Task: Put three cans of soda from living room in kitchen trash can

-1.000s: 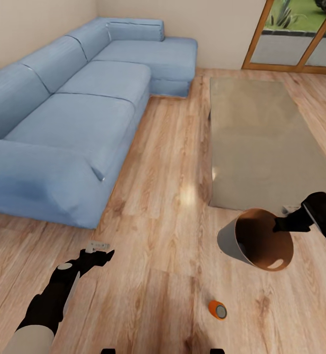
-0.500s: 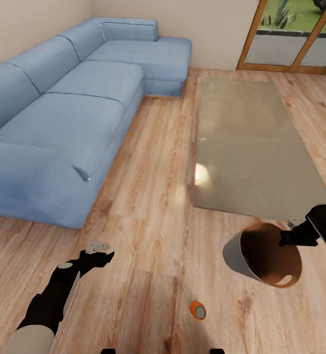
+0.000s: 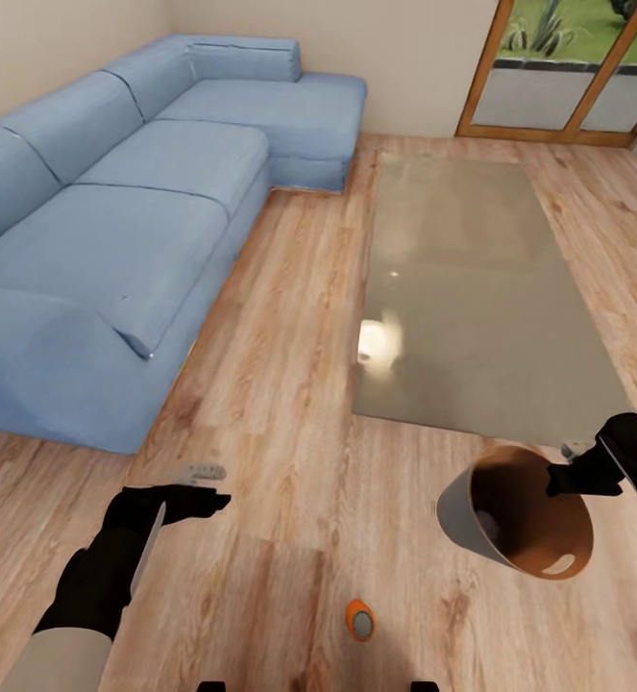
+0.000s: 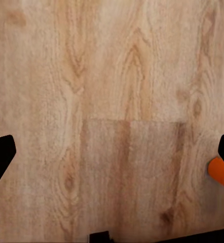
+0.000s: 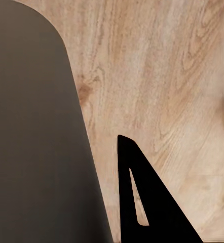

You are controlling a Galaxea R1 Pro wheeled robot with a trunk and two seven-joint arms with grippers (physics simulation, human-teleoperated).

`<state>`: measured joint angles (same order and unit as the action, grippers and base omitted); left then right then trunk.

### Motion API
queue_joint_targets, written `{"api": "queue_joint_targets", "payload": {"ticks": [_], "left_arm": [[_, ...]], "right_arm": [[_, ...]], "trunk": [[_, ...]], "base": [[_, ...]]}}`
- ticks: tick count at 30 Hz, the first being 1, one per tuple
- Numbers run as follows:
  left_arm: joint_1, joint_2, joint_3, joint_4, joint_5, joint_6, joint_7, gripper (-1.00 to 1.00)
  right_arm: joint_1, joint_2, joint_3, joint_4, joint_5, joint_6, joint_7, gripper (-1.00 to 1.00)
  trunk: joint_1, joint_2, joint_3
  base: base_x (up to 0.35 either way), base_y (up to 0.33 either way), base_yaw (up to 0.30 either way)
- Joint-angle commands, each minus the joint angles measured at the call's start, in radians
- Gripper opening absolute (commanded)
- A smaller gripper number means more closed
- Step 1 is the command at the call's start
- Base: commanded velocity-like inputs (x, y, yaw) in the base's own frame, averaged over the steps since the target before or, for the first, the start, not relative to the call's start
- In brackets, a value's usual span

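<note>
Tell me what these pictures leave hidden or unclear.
- Bin, head view: its own wall hides part of the inside; a pale shape inside cannot be identified.
- Right gripper, head view: the jaws sit at the bin's rim; their grip is unclear.
- Soda can, left wrist view: cut off by the edge.

Head high; wrists well above floor (image 4: 122, 76)
</note>
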<state>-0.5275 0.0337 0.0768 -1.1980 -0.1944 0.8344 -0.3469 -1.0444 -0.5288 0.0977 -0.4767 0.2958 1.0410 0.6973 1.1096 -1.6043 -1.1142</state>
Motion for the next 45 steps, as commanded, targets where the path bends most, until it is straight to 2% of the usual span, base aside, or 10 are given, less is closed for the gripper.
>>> {"api": "queue_joint_targets", "payload": {"ticks": [1, 7, 23, 31, 37, 45], "left_arm": [[0.0, -0.001, -0.006, -0.006, 0.0, 0.009, 0.0, 1.0], [0.0, -0.006, -0.016, -0.017, 0.002, 0.024, 0.0, 1.0], [0.003, -0.013, -0.018, -0.013, -0.003, 0.025, 0.0, 1.0], [0.003, -0.028, -0.019, -0.009, -0.006, 0.023, 0.001, 1.0], [0.003, -0.032, -0.021, -0.008, -0.008, 0.024, 0.002, 1.0], [0.002, -0.031, -0.054, -0.006, -0.008, 0.026, 0.0, 1.0]], "right_arm": [[0.001, 0.001, -0.001, 0.0, -0.021, 0.006, -0.002, -1.0], [0.006, 0.008, -0.002, 0.0, -0.025, 0.006, -0.006, -1.0], [0.007, 0.002, -0.006, 0.001, -0.027, 0.006, -0.009, -1.0], [0.007, 0.001, -0.007, 0.001, -0.026, 0.006, -0.01, -1.0], [0.007, 0.001, -0.007, 0.001, -0.026, 0.006, -0.012, -1.0], [0.007, 0.002, -0.007, 0.001, -0.027, 0.006, -0.011, -1.0]], "trunk": [[0.0, 0.0, 0.0], [0.0, 0.0, 0.002], [0.0, 0.0, 0.024], [0.0, 0.0, 0.036], [0.0, 0.0, 0.045], [0.0, 0.0, 0.056]], "base": [[0.017, -0.293, 0.0], [-0.015, -0.177, -0.017], [0.03, -0.005, -0.113], [0.026, -0.227, -0.123], [-0.185, -0.236, -0.12], [-0.267, -0.186, -0.114]]}}
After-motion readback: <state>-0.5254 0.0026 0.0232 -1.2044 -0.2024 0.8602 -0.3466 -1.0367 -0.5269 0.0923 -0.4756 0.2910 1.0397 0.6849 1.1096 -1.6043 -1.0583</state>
